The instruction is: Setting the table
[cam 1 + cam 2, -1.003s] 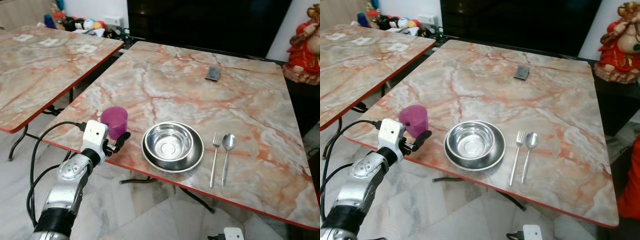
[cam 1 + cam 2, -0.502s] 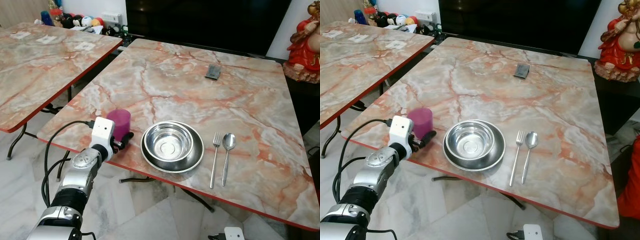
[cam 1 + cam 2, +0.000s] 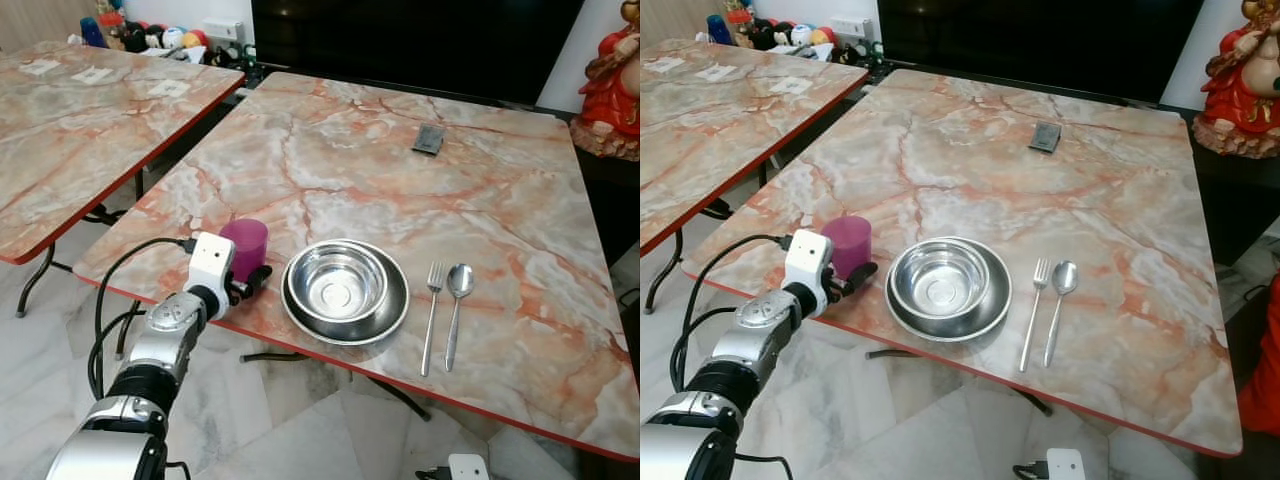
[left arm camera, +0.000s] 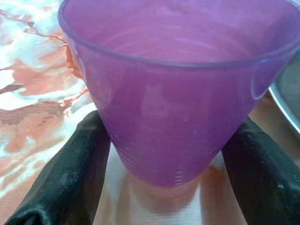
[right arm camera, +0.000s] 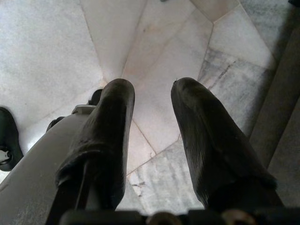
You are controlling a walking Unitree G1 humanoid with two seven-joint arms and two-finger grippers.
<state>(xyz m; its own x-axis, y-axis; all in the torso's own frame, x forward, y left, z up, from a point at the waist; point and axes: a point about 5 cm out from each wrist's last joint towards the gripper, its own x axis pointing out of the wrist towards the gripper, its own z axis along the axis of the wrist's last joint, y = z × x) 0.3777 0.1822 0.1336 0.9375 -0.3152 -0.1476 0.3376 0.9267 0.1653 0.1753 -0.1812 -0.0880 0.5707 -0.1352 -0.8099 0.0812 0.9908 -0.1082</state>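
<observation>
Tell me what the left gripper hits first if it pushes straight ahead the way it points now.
The purple cup: it already stands between the left gripper fingers. Beyond it, probably the steel bowl on its plate.

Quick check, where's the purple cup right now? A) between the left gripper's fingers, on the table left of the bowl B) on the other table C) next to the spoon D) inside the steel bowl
A: the purple cup stands upright on the table, left of the bowl, with the left gripper fingers on either side of its base.
</observation>
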